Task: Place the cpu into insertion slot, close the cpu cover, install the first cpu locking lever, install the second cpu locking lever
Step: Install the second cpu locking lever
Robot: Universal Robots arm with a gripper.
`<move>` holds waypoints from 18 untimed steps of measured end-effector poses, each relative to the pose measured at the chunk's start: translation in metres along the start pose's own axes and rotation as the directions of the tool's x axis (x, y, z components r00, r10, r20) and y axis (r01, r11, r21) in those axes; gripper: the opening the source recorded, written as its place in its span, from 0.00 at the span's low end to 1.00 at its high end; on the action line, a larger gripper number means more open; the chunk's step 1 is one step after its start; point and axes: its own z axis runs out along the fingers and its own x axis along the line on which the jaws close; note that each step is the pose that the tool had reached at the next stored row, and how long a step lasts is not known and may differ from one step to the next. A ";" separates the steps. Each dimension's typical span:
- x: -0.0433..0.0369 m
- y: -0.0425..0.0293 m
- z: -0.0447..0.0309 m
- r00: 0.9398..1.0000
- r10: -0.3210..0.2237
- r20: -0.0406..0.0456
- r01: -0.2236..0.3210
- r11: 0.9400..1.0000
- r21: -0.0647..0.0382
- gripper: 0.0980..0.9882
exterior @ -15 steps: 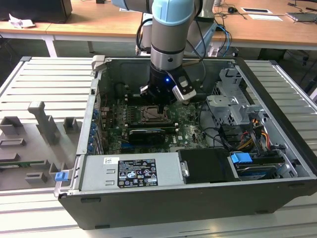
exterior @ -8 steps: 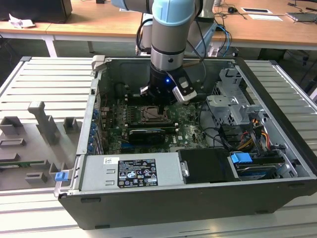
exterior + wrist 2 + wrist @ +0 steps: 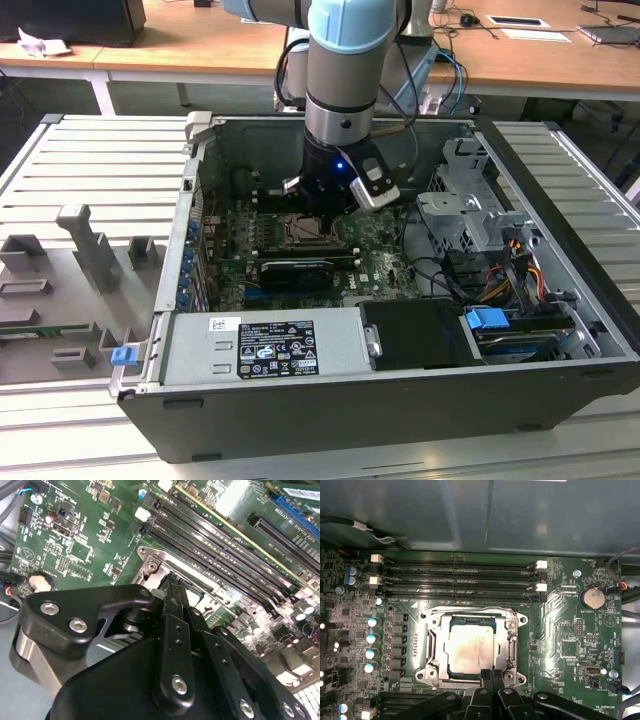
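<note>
Landmark: the insertion slot (image 3: 472,647), on the green motherboard (image 3: 565,630) inside the open computer case (image 3: 560,300).

The cpu (image 3: 470,647) lies flat in the slot, pale metal face up. The cpu cover (image 3: 512,645) lies flat around it as a silver frame, the chip showing through its window.

Edges and room: in the first wrist view, four black memory slots (image 3: 460,580) run just beyond one edge of the slot, with the grey case wall (image 3: 520,515) behind them. A row of silver-topped capacitors (image 3: 370,640) stands near one side edge. On the opposite side the board carries only low parts, out to a round coin battery (image 3: 594,598). In the exterior view, a long black card (image 3: 295,270) lies just beside the slot on the near side; the drive cage (image 3: 470,205) is well apart, toward the exterior view's right.

Claw: gripper (image 3: 492,675) hangs directly over the slot's rim. Fingers (image 3: 172,615) are pressed together, no gap between them, nothing between them. Tips sit at the frame's edge; cannot tell if touching.
</note>
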 end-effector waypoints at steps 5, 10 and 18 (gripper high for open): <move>0.0000 0.0003 -0.0068 1.000 0.000 0.000 0.000 1.000 0.001 0.01; 0.0003 -0.0104 -0.0109 1.000 0.000 0.000 0.000 1.000 0.001 0.01; 0.0046 -0.0324 -0.0118 1.000 -0.007 0.002 0.007 0.998 -0.056 0.01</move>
